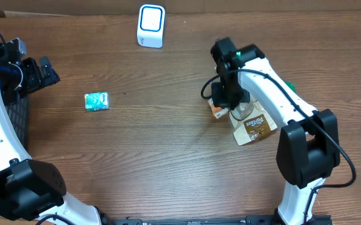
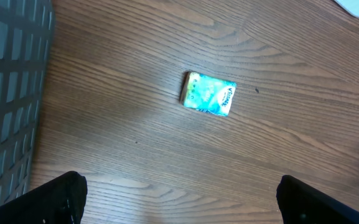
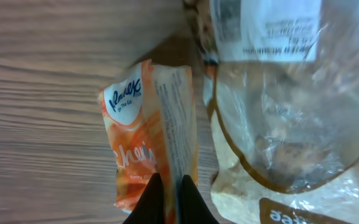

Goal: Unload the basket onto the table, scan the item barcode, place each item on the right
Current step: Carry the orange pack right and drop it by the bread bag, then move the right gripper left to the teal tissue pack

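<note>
An orange Kleenex tissue pack (image 3: 135, 143) is held up off the wooden table by my right gripper, beside a brown-and-clear snack bag (image 3: 279, 124). My right gripper (image 3: 171, 186) is shut on the pack's raised back seam, the thin flap pinched between its black fingers. From overhead, the pack (image 1: 216, 111) shows only partly under the right gripper (image 1: 227, 100). A small green packet (image 1: 96, 101) lies left of centre. My left gripper (image 2: 179, 193) hangs open over bare wood, short of the green packet (image 2: 209, 94), holding nothing. A white scanner (image 1: 151, 25) stands at the table's far edge.
The snack bag (image 1: 253, 125) lies just right of the orange pack, under the right arm. A dark grey mesh basket (image 2: 5, 93) sits at the table's left edge beside the left arm.
</note>
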{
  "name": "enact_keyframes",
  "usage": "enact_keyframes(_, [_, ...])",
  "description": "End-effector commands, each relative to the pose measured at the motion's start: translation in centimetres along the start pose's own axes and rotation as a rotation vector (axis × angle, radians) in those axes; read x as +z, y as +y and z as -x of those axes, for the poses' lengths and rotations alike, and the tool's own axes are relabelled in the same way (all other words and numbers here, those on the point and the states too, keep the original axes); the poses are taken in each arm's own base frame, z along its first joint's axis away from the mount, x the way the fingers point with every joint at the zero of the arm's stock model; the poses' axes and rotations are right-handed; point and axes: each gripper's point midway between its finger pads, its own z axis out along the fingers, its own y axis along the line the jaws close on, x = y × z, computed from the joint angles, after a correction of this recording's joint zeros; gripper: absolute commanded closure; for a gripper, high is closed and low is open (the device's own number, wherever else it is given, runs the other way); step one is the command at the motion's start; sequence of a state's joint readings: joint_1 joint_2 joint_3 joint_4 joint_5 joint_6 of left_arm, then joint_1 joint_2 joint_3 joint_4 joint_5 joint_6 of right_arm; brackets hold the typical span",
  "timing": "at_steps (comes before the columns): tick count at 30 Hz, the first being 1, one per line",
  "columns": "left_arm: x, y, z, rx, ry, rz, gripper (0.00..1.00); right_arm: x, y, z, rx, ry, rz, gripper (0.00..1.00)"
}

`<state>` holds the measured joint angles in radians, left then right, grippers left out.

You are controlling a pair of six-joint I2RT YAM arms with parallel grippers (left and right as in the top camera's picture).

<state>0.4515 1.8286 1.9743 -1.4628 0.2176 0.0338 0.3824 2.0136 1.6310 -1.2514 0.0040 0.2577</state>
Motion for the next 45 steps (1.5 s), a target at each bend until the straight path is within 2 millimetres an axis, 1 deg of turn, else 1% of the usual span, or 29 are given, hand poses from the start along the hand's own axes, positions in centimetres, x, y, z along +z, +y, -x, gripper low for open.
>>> enact_keyframes(1, [-0.1, -0.5, 0.1, 0.027, -0.005, -0.013, 0.00, 0.8, -0.8, -0.5, 0.009, 0.010, -0.030, 0.93])
enact_keyframes(2, [-0.1, -0.5, 0.1, 0.027, -0.005, -0.013, 0.00, 0.9, -1.1, -0.6, 0.009, 0.012, -0.043, 0.90])
enact_keyframes(3, [-0.1, -0.5, 0.1, 0.027, -0.005, -0.013, 0.00, 1.1, -1.2, -0.8, 0.009, 0.017, -0.047, 0.83])
enact_keyframes(5, [-0.1, -0.5, 0.1, 0.027, -0.005, -0.013, 0.00, 1.1, -1.2, -0.8, 0.008, 0.018, -0.048, 0.62])
enact_keyframes(6, [-0.1, -0.5, 0.1, 0.027, -0.005, -0.013, 0.00, 1.1, -1.2, -0.8, 0.004, 0.018, -0.047, 0.57])
enact_keyframes(7, [-0.1, -0.5, 0.1, 0.027, -0.005, -0.013, 0.00, 1.0, -1.1, -0.7, -0.003, 0.016, -0.047, 0.53])
enact_keyframes(8, [-0.1, -0.5, 0.1, 0.027, -0.005, -0.013, 0.00, 0.9, -1.1, -0.7, -0.011, 0.014, -0.045, 0.54])
enact_keyframes(10, [-0.1, -0.5, 0.1, 0.027, -0.005, -0.013, 0.00, 0.1, -0.9, 0.0, -0.018, -0.006, -0.038, 0.52])
enact_keyframes(12, [-0.1, -0.5, 0.1, 0.027, -0.005, -0.013, 0.00, -2.0, -0.5, 0.9, -0.026, -0.039, -0.028, 0.46])
enact_keyframes(14, [-0.1, -0.5, 0.1, 0.027, -0.005, -0.013, 0.01, -5.0, 0.2, 2.3, -0.028, -0.094, -0.005, 0.38])
enact_keyframes(16, [-0.1, -0.5, 0.1, 0.027, -0.005, -0.014, 0.00, -7.5, 1.9, 3.7, -0.043, -0.164, 0.063, 0.36])
enact_keyframes(17, [-0.1, -0.5, 0.1, 0.027, -0.005, -0.013, 0.00, -9.0, 4.1, 4.8, -0.065, -0.221, 0.149, 0.36])
enact_keyframes(18, [-0.1, -0.5, 0.1, 0.027, -0.005, -0.013, 0.00, -9.6, 5.4, 5.5, -0.082, -0.259, 0.198, 0.40])
enact_keyframes(19, [-0.1, -0.5, 0.1, 0.028, -0.005, -0.013, 0.01, -10.8, 8.6, 7.1, -0.130, -0.348, 0.308, 0.46])
enact_keyframes(21, [-0.1, -0.5, 0.1, 0.027, -0.005, -0.013, 0.00, -11.3, 11.8, 8.6, -0.183, -0.438, 0.383, 0.46])
enact_keyframes(22, [-0.1, -0.5, 0.1, 0.027, -0.005, -0.014, 0.00, -11.4, 13.7, 9.2, -0.210, -0.482, 0.416, 0.46])
enact_keyframes(24, [-0.1, -0.5, 0.1, 0.027, -0.005, -0.013, 0.00, -10.8, 16.7, 9.4, -0.259, -0.520, 0.450, 0.48])
enact_keyframes(25, [-0.1, -0.5, 0.1, 0.027, -0.005, -0.013, 0.00, -10.0, 18.8, 9.3, -0.294, -0.529, 0.467, 0.48])
enact_keyframes(26, [-0.1, -0.5, 0.1, 0.027, -0.005, -0.013, 0.01, -9.5, 20.1, 9.2, -0.317, -0.534, 0.477, 0.48])
enact_keyframes(27, [-0.1, -0.5, 0.1, 0.027, -0.005, -0.013, 0.00, -8.1, 22.5, 8.7, -0.354, -0.530, 0.494, 0.49])
enact_keyframes(28, [-0.1, -0.5, 0.1, 0.027, -0.005, -0.013, 0.00, -7.4, 23.7, 8.4, -0.376, -0.527, 0.505, 0.49])
enact_keyframes(29, [-0.1, -0.5, 0.1, 0.027, -0.005, -0.013, 0.00, -6.1, 26.1, 7.6, -0.421, -0.518, 0.526, 0.49])
enact_keyframes(30, [-0.1, -0.5, 0.1, 0.027, -0.005, -0.014, 0.00, -5.6, 26.9, 7.2, -0.439, -0.514, 0.530, 0.49])
enact_keyframes(32, [-0.1, -0.5, 0.1, 0.027, -0.005, -0.013, 0.00, -4.1, 29.8, 6.2, -0.503, -0.509, 0.544, 0.49])
enact_keyframes(35, [-0.1, -0.5, 0.1, 0.027, -0.005, -0.013, 0.00, -2.5, 32.6, 5.1, -0.584, -0.528, 0.557, 0.49])
enact_keyframes(37, [-0.1, -0.5, 0.1, 0.027, -0.005, -0.013, 0.00, -1.2, 34.0, 4.9, -0.601, -0.545, 0.556, 0.49])
enact_keyframes(40, [-0.1, -0.5, 0.1, 0.027, -0.005, -0.013, 0.00, 0.2, 35.1, 4.9, -0.613, -0.557, 0.569, 0.49])
enact_keyframes(45, [-0.1, -0.5, 0.1, 0.027, -0.005, -0.014, 0.00, 2.3, 36.3, 5.4, -0.622, -0.573, 0.606, 0.50])
